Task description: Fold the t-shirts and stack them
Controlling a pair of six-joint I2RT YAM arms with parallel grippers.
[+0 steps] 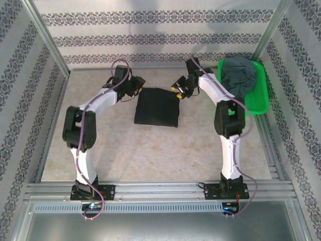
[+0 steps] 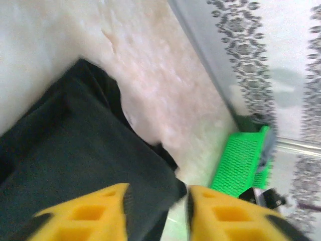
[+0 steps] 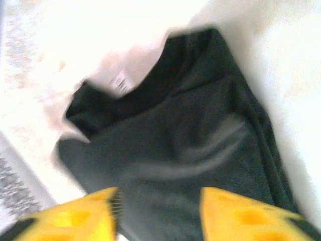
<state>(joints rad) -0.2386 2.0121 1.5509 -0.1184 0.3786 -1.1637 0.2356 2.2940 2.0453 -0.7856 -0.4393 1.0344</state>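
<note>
Overhead, the black shirt (image 1: 157,107) lies folded square near the tabletop's (image 1: 150,155) back edge, with the left gripper (image 1: 138,84) and right gripper (image 1: 178,89) at its far corners. The grey shirt (image 1: 239,75) sits bunched in the basket (image 1: 259,103) at the back right corner, unfolded. Left wrist: jaws apart over black cloth. Right wrist: the same. Roughly half done, I'd judge; stacking remains.

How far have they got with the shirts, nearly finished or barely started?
Roughly halfway, I'd judge. Done: the black t-shirt lies on the table as a folded rectangle. In hand: the left gripper and right gripper, both open, hover at its far corners. Left: the grey t-shirt sits bunched in the green basket, not yet folded or stacked.
</note>
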